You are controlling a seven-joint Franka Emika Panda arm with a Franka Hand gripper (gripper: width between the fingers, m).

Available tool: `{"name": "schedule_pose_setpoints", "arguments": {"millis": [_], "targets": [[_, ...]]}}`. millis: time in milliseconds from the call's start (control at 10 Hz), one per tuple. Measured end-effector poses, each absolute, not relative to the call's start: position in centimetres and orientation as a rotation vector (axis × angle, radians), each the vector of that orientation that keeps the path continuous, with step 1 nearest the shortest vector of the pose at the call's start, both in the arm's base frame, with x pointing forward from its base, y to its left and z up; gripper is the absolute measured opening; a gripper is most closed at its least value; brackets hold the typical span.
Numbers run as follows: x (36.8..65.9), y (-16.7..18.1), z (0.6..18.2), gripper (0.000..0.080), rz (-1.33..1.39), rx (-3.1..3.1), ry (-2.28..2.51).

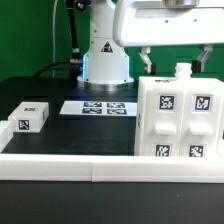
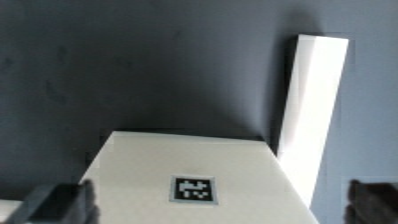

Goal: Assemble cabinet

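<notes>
- Your tool [image 1: 175, 63] is hanging directly above the cabinet body [image 1: 175, 118] at the exterior view's right. Its jaws are spread wide and gripping nothing.
- The cabinet body is standing on the dark counter [image 1: 60, 135], just behind the white rail [image 1: 70, 166] that is running along the front. Its four-tag face is turning toward the exterior camera.
- In the wrist view the two fingers [image 2: 54, 203] are showing at either side of the body's top face, with one tag [image 2: 196, 188] lying between them. The body is sitting straight beneath the tool, not off to one side.
- The relation you are working with is that the jaws are opening across the body's width, left to right in the exterior view. They are looking too narrow to straddle it, so a descent behind the body seems to be what the next move is calling for.
- A small tagged panel [image 1: 30, 117] is lying well apart at the exterior view's left, beside the marker board [image 1: 97, 107]. Your arm is standing far nearer the body than this piece.
</notes>
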State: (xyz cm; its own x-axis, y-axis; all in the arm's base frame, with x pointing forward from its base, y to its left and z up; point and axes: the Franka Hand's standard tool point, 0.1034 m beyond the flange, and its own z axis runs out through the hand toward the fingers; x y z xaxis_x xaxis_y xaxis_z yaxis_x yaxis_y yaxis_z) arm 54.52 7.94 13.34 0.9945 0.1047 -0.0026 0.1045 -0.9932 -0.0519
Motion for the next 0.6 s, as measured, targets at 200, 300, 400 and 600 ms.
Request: {"name": "schedule_pose_setpoints", "arguments": {"millis": [200, 300, 400, 600], "targets": [[54.0, 8.9, 13.0, 0.0794, 0.026, -3.098, -0.081], [53.6, 8.9, 12.6, 0.0794, 0.026, -3.098, -0.093], [52.8, 8.0, 12.0, 0.0799, 0.019, -3.101, -0.075], [50.9, 6.7, 10.7, 0.0797, 0.023, -3.108, -0.071]]}}
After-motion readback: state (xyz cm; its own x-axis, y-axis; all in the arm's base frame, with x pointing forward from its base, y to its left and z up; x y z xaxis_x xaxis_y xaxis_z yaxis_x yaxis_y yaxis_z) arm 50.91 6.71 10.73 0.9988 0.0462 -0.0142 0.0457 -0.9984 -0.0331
